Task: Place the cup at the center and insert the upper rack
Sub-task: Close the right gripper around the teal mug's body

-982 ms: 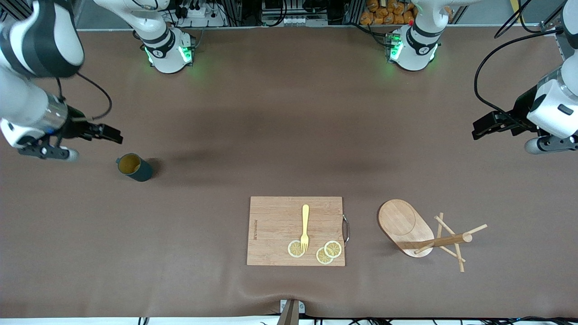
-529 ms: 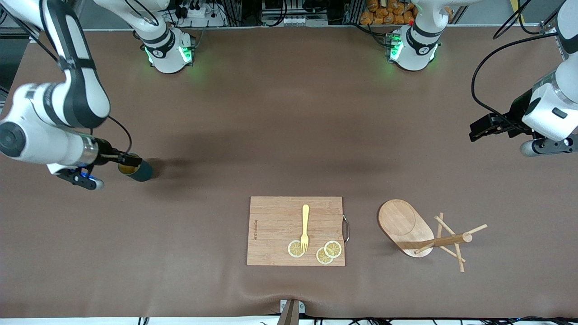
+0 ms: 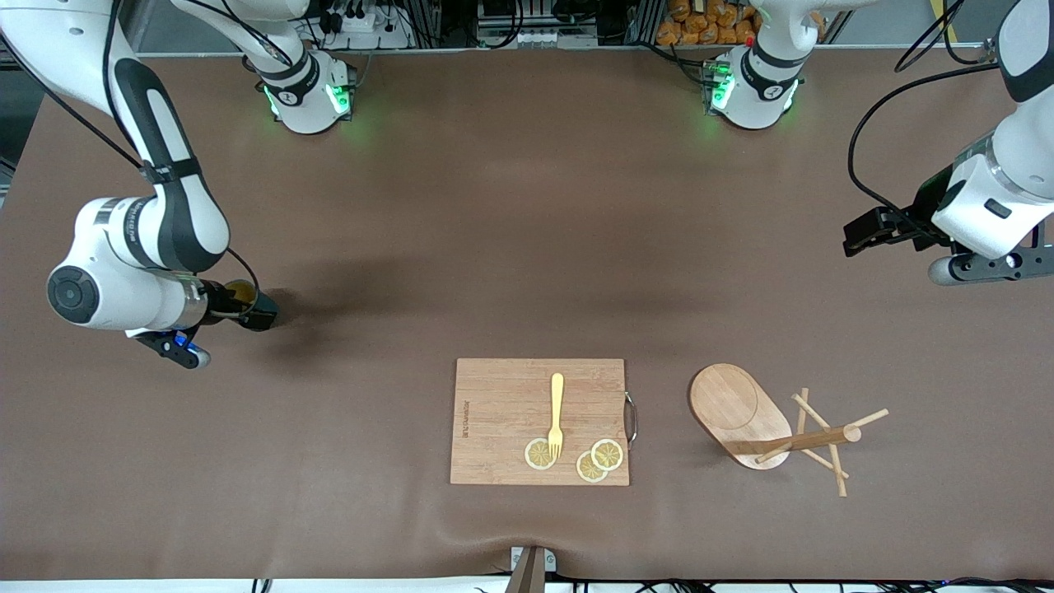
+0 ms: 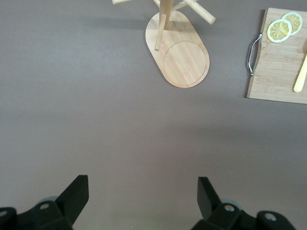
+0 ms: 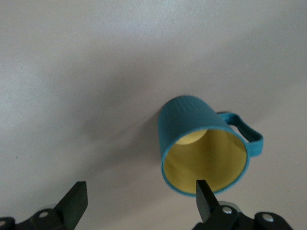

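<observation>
The right gripper (image 5: 136,203) is low at the teal cup (image 3: 257,310) near the right arm's end of the table, with its fingers apart and one fingertip at the yellow mouth, probably to take the rim. In the front view the wrist hides most of the cup. The left gripper (image 4: 143,196), fingers apart, waits over bare table; the mug tree (image 3: 770,424) stands beside the cutting board (image 3: 502,420), its pegs partly cut off in the left wrist view.

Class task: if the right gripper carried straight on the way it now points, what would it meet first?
The cup. The open right gripper points at its rim, one finger already beside the mouth; how close is unclear.
</observation>
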Tool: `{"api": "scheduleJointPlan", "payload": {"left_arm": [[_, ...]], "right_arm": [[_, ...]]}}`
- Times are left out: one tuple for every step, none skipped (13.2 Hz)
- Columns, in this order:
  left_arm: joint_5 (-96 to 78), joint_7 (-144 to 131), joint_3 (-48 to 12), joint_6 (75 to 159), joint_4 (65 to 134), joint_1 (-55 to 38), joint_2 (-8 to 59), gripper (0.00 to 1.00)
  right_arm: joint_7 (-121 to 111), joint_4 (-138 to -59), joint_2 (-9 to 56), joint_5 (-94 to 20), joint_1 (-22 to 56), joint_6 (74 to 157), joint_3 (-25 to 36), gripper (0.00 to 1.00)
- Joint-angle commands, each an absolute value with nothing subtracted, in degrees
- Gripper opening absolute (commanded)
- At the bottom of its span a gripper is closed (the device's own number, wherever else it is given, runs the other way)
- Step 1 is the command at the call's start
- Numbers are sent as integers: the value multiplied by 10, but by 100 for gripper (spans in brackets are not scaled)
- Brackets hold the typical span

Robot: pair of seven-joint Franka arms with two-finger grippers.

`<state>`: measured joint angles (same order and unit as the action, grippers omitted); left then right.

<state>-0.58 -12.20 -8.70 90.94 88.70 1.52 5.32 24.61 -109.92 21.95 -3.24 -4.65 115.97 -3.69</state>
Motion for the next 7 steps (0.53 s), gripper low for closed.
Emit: {"api": "scheduleJointPlan", "payload": {"left_arm": [[8, -111, -91, 923, 902, 17, 42, 100], [8, -111, -91, 925, 903, 16, 43, 100], [8, -111, -97, 926, 904, 16, 43, 100], [8, -111, -98, 926, 904, 17, 43, 100], [8, -111, -99, 926, 905, 17, 43, 100], [8, -111, -99, 927, 908, 17, 43, 100], [8, -111, -99, 927, 909, 17, 42, 100]], "right_arm": [[257, -1094, 235, -17, -52, 1178, -40, 100], [255, -1100, 240, -10, -57, 1191, -40, 100], [255, -1111, 243, -4, -59, 1214, -40, 100], [255, -1121, 244, -4, -59, 1229, -40, 100], [256, -1122, 245, -4, -60, 1230, -40, 100], [257, -1122, 247, -4, -62, 1231, -40, 92], [258, -1122, 252, -5, -63, 1232, -40, 79]]}}
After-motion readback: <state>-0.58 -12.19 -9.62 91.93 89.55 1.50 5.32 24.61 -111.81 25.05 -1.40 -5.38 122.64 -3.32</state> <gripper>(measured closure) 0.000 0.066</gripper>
